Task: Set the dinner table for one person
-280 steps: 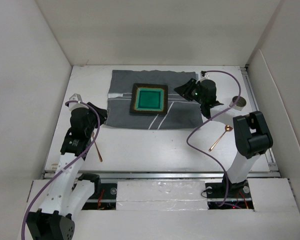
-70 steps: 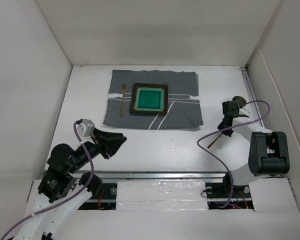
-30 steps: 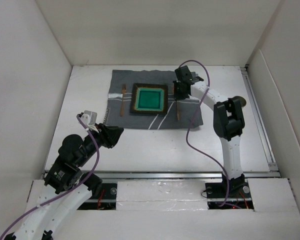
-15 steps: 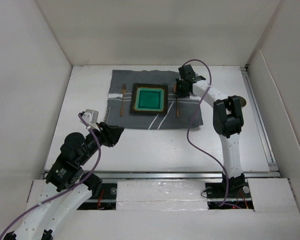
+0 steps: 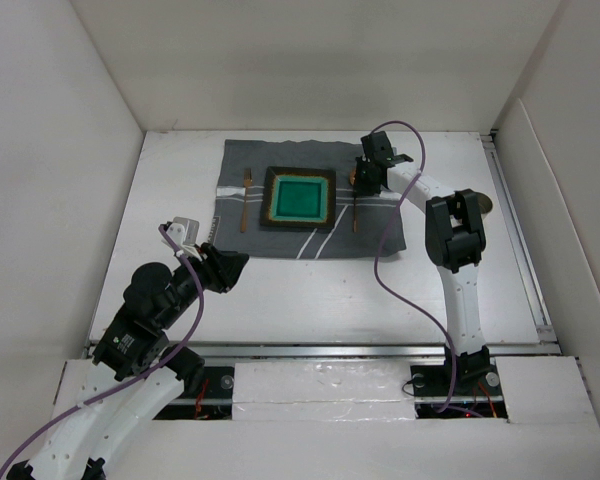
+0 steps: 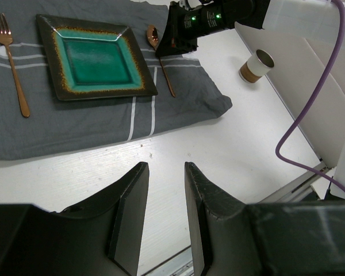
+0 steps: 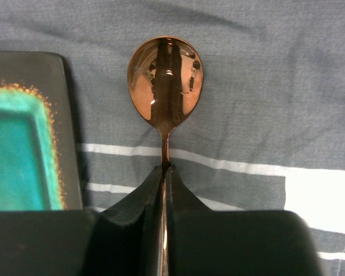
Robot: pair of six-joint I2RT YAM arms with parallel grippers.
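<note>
On the white dinner table (image 5: pixel 310 290) lies a grey striped cloth (image 5: pixel 380 232) with a square green plate (image 5: pixel 300 198) in its middle. A copper fork (image 5: pixel 245 200) lies left of the plate. A copper spoon (image 7: pixel 165 77) lies on the cloth right of the plate, bowl towards the back. My right gripper (image 7: pixel 164 168) is low over the cloth, shut on the spoon's handle. My left gripper (image 6: pixel 165 165) hovers open over bare table near the front left, with nothing between its fingers.
A small paper cup (image 6: pixel 256 64) stands on the table right of the cloth, mostly hidden behind the right arm in the top view. White walls enclose the table on three sides. A purple cable (image 5: pixel 380 262) hangs from the right arm over the table.
The spoon has come from the right side of the table onto the cloth beside the plate. Over the last second the right gripper shifted only slightly. The left arm has moved and turned since the earlier pictures, but is now almost still.
</note>
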